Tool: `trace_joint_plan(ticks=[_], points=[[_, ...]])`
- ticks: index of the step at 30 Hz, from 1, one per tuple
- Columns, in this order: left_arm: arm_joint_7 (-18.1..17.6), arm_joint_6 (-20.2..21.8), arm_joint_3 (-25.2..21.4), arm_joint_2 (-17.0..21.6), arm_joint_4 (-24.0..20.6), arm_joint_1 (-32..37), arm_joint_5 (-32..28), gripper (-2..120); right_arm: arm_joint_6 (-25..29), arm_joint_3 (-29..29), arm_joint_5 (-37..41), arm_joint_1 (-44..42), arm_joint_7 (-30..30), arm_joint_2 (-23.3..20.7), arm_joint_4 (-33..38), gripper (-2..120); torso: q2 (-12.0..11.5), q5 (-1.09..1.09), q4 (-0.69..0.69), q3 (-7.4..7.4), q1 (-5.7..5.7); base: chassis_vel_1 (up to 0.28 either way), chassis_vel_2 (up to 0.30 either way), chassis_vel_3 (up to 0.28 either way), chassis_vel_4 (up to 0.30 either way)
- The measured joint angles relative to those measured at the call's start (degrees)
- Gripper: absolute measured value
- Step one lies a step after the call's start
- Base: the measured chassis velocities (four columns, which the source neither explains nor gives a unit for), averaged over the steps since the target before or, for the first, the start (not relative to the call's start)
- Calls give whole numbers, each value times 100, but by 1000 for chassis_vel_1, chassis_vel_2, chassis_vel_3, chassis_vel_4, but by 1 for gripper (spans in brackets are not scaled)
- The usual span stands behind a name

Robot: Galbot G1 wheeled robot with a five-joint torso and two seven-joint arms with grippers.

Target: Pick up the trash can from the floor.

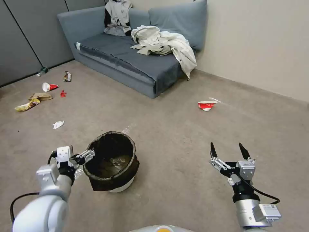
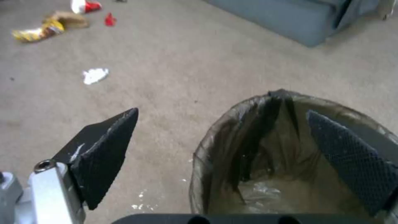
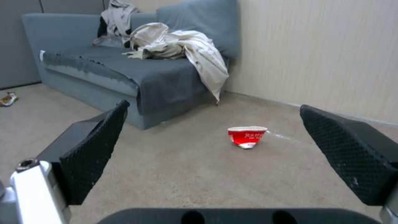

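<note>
Jaws of left gripper point(image 2: 224, 137) spread wide, straddling trash can point(image 1: 111, 161) rim, gripping nothing; right gripper point(image 1: 228, 149) open, empty, over bare floor point(image 1: 180, 135).

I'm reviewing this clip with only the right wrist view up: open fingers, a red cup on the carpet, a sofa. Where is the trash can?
Observer: The trash can stands on the floor at the robot's front left, beside the left gripper.
Operator: Is that gripper holding it?
Observer: No. In the left wrist view the left gripper is open and straddles the rim: one finger is over the bag-lined inside, the other outside over carpet.
Operator: Anything in the bin?
Observer: Something clear and crinkled lies at the bottom; what it is I cannot tell.
</note>
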Motion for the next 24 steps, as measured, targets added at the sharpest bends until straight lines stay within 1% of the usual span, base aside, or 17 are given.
trace_joint_plan(ticks=[2,5,7,9,10,13,15,16,19,24], points=[[-69,215,76,38,177,-166,-64,100,-2,-16,1,31,4,-24,-23,100,0,-2,-1,0,0,0,0,0,0],[-102,271,90,51,256,-209,-73,100,-18,-22,3,50,4,-39,-30,100,0,-1,0,0,0,0,0,0,0],[-136,461,153,151,490,-388,-75,100,-62,4,6,101,3,-64,-110,100,0,-2,2,0,0,0,0,0,0],[-139,504,160,167,522,-433,-77,100,-65,14,7,108,3,-67,-132,100,0,-1,2,0,0,0,0,0,0],[-152,560,177,207,600,-564,-122,100,-77,40,13,118,3,-69,-179,100,0,-2,0,0,1,0,0,0,0],[-199,583,205,246,671,-673,-180,100,-88,52,22,119,3,-68,-211,100,0,0,0,0,1,0,0,0,0],[-344,586,323,329,926,-826,-236,100,-120,57,22,121,4,-57,-258,100,0,0,0,0,1,0,0,0,0],[-344,586,323,329,926,-826,-236,100,-120,57,22,121,4,-57,-258,100,0,0,0,0,1,0,0,0,0],[-390,583,331,365,1253,-938,-261,100,-163,56,-9,128,3,-41,-322,100,0,-1,0,0,1,0,0,0,0],[-390,574,327,384,1464,-998,-291,100,-173,53,-42,126,4,-21,-343,100,0,-1,0,0,1,0,0,0,0]])
